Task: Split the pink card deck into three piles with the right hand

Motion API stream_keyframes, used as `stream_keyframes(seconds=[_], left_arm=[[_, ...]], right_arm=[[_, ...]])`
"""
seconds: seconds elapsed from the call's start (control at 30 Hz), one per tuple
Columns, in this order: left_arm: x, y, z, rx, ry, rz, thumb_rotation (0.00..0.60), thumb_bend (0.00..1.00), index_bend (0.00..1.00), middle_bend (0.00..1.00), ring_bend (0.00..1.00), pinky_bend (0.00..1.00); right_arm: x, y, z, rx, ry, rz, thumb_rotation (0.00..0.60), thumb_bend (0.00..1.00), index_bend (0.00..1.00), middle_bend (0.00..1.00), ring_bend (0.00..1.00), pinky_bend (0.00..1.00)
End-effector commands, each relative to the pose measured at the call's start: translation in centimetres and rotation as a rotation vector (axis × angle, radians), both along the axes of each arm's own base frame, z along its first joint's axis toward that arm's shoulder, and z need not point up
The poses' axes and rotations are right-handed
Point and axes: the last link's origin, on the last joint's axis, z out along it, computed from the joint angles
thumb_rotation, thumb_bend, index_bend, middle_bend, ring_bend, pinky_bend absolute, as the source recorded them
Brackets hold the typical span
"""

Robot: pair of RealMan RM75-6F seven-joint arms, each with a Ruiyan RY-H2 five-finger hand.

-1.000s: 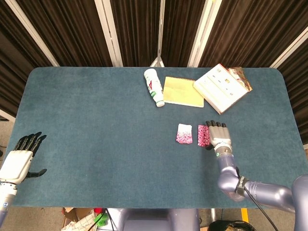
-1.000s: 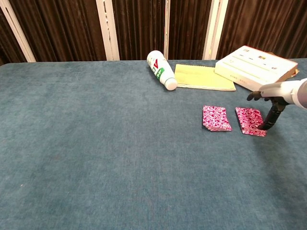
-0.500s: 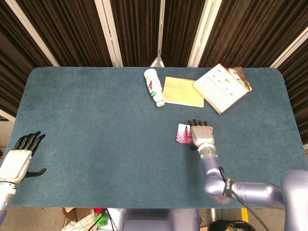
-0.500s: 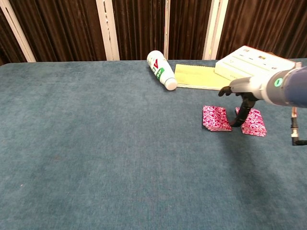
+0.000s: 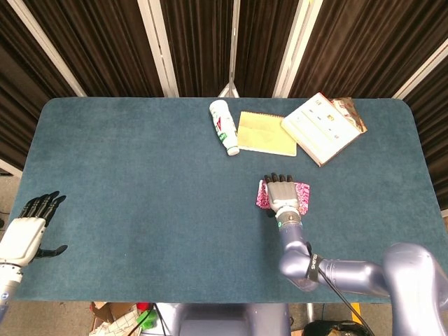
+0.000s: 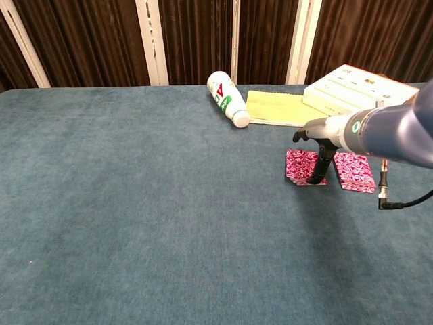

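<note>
My left hand (image 5: 24, 233) hangs off the table's (image 5: 140, 210) edge at 9 o'clock in the head view, fingers spread, holding nothing.

One white bottle (image 6: 226, 99) lies on its side toward 12 o'clock, its red and green label too small to read. Just beside it at 3 o'clock lies one yellow notepad (image 6: 284, 110), then one white book (image 6: 356, 88) with unreadable print on its cover.

Pink cards: two piles counted. The left pile (image 6: 302, 166) and the right pile (image 6: 354, 170) lie side by side, close but apart, each with its long axis running 12 to 6 o'clock in the chest view.

My right hand (image 5: 281, 195) sits palm down over the left pile, dark fingers (image 6: 319, 162) reaching down to the pile's 3 o'clock edge. Cannot tell whether the fingers grip cards or only touch them. In the head view the hand hides most of that pile; pink shows at both sides.
</note>
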Motion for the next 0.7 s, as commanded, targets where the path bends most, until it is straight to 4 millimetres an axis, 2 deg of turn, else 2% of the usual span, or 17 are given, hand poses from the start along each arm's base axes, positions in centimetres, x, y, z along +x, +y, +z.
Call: stream_keyframes(seconds=[0.03, 0.13, 0.37, 0.7], left_arm=[[-0.02, 0.01, 0.06, -0.001, -0.002, 0.001, 0.600, 0.06, 0.00, 0.00, 0.00, 0.00], [0.03, -0.01, 0.06, 0.000, -0.003, 0.000, 0.600, 0.06, 0.00, 0.00, 0.00, 0.00], [0.10, -0.05, -0.01, -0.001, 0.002, -0.002, 0.600, 0.06, 0.00, 0.00, 0.00, 0.00], [0.05, -0.04, -0.05, -0.003, 0.004, 0.001, 0.600, 0.06, 0.00, 0.00, 0.00, 0.00]], right_arm=[[-0.12, -0.20, -0.20, -0.001, 0.006, -0.010, 0.600, 0.34, 0.12, 0.00, 0.00, 0.00], [-0.12, -0.41, -0.07, -0.005, 0.011, -0.013, 0.600, 0.34, 0.11, 0.00, 0.00, 0.00], [-0.07, -0.30, -0.18, 0.005, 0.002, -0.018, 0.600, 0.34, 0.01, 0.00, 0.00, 0.00], [-0.27, -0.53, -0.75, -0.002, -0.010, -0.029, 0.600, 0.34, 0.01, 0.00, 0.00, 0.00]])
